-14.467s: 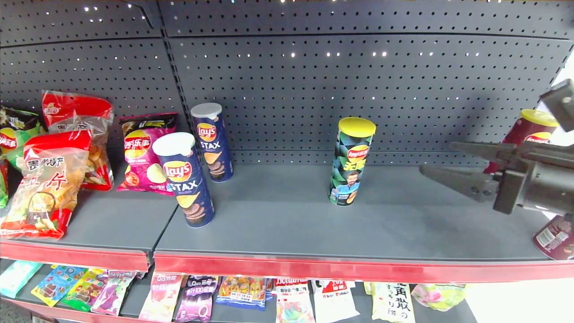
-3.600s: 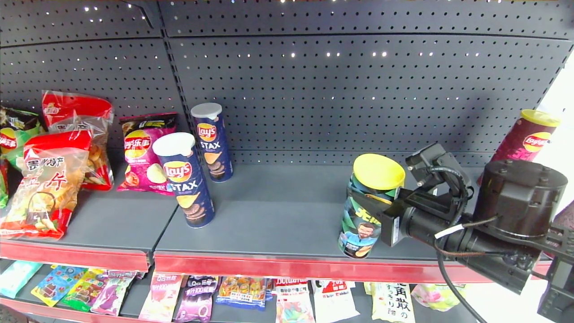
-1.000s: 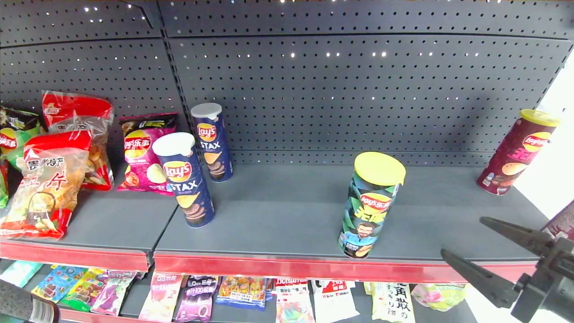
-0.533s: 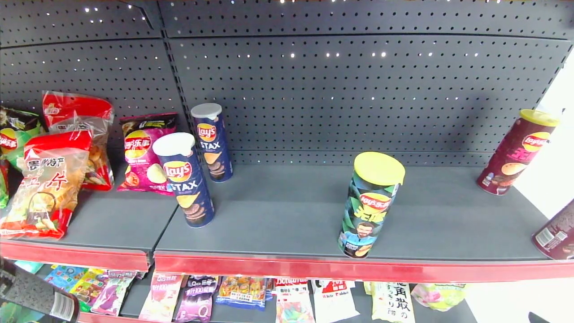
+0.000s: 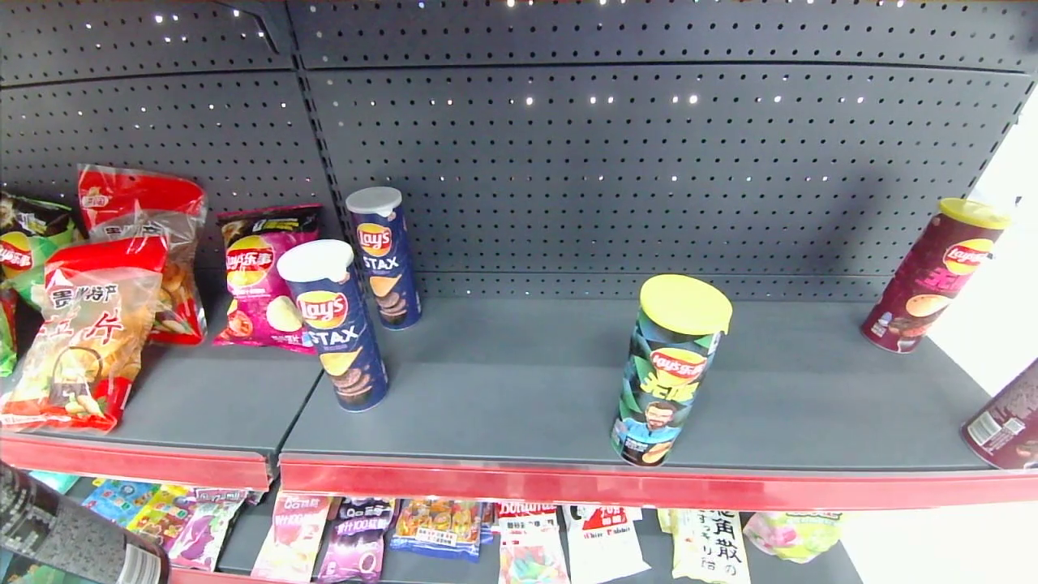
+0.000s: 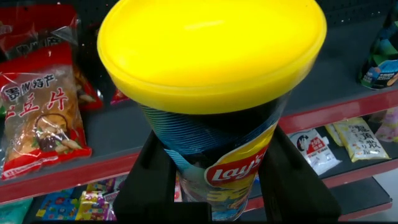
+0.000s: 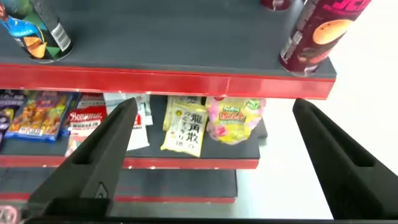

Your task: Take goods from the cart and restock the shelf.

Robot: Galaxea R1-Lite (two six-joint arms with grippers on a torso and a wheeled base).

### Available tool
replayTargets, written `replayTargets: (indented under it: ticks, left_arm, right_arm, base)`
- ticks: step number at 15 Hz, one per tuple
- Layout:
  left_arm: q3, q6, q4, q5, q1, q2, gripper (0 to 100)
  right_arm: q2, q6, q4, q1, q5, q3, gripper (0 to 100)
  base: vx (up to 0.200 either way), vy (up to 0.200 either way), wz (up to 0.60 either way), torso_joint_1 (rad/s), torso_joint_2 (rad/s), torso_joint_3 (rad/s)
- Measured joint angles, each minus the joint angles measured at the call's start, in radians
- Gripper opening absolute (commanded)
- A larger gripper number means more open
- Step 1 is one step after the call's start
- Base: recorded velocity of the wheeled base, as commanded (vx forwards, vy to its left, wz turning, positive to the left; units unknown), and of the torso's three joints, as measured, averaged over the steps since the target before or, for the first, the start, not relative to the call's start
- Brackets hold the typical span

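My left gripper (image 6: 217, 168) is shut on a dark chips can with a yellow lid (image 6: 211, 56). The lower end of this held can (image 5: 73, 543) shows at the bottom left of the head view, below the shelf's red front edge. A matching green can with a yellow lid (image 5: 673, 365) stands near the front of the grey shelf (image 5: 519, 389). My right gripper (image 7: 214, 106) is open with nothing between its fingers. It hangs in front of and below the shelf edge, with the green can (image 7: 37, 31) and a maroon can (image 7: 317, 31) standing above it.
Two blue cans (image 5: 336, 324) (image 5: 383, 255) stand at the shelf's left. Chip bags (image 5: 89, 341) lie further left. One maroon can (image 5: 932, 276) stands at the back right, another (image 5: 1001, 422) at the right edge. Bare shelf lies between the blue and green cans. Snack packets (image 5: 438, 527) fill the shelf below.
The right gripper let go of the green can at the shelf front, then dropped out of the head view. The held can has moved further into the head view at the bottom left.
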Motion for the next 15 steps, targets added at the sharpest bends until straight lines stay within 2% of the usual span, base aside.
replayTargets:
  ticks: [3, 5, 7, 8, 12, 15]
  left_arm:
    - [0.005, -0.009, -0.001, -0.009, 0.0, -0.002, 0]
    - [0.006, -0.011, -0.001, -0.01, 0.0, -0.002, 0]
    - [0.007, -0.017, -0.002, -0.012, 0.0, -0.003, 0]
    - [0.006, -0.03, -0.002, -0.018, 0.0, -0.003, 0]
    - [0.003, -0.033, -0.002, -0.02, 0.0, -0.009, 0]
    - [0.003, -0.033, -0.003, -0.019, 0.0, -0.012, 0]
  right_arm:
    - [-0.108, -0.015, -0.07, 0.027, 0.001, 0.093, 100]
    - [-0.144, 0.019, -0.198, 0.035, 0.01, 0.171, 100]
    - [-0.162, 0.026, -0.237, 0.038, 0.014, 0.216, 100]
    - [-0.167, 0.023, -0.237, 0.038, 0.018, 0.227, 100]
    - [-0.172, 0.087, -0.241, 0.037, -0.028, 0.235, 100]
    - [-0.173, 0.006, -0.248, 0.037, -0.016, 0.238, 100]
  base:
    - [0.0, 0.0, 0.0, 0.0, 0.0, 0.0]
    - [0.0, 0.0, 0.0, 0.0, 0.0, 0.0]
    - [0.0, 0.0, 0.0, 0.0, 0.0, 0.0]
    - [0.0, 0.0, 0.0, 0.0, 0.0, 0.0]
    - [0.0, 0.0, 0.0, 0.0, 0.0, 0.0]
    - [0.0, 0.0, 0.0, 0.0, 0.0, 0.0]
